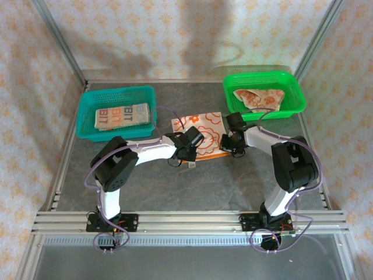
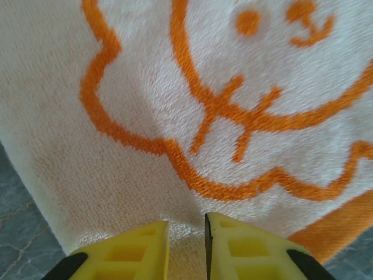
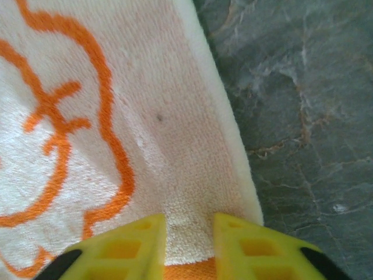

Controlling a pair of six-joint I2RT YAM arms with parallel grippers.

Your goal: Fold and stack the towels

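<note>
One towel [image 1: 201,129] lies spread on the grey table between the arms, cream side up with orange prints. My left gripper [image 1: 189,149] sits at its near left corner. In the left wrist view the yellow fingers [image 2: 140,251] stand close together, nothing caught between them yet. My right gripper [image 1: 227,144] is at the near right corner. Its jaws [image 3: 189,224] are closing on the towel [image 3: 145,116] near its edge, with the orange side showing below.
A teal basket [image 1: 87,125] at back left holds folded towels [image 1: 122,115]. A green basket [image 1: 294,96] at back right holds crumpled towels [image 1: 259,99]. Bare grey table [image 3: 303,116] lies to the right of the towel's edge.
</note>
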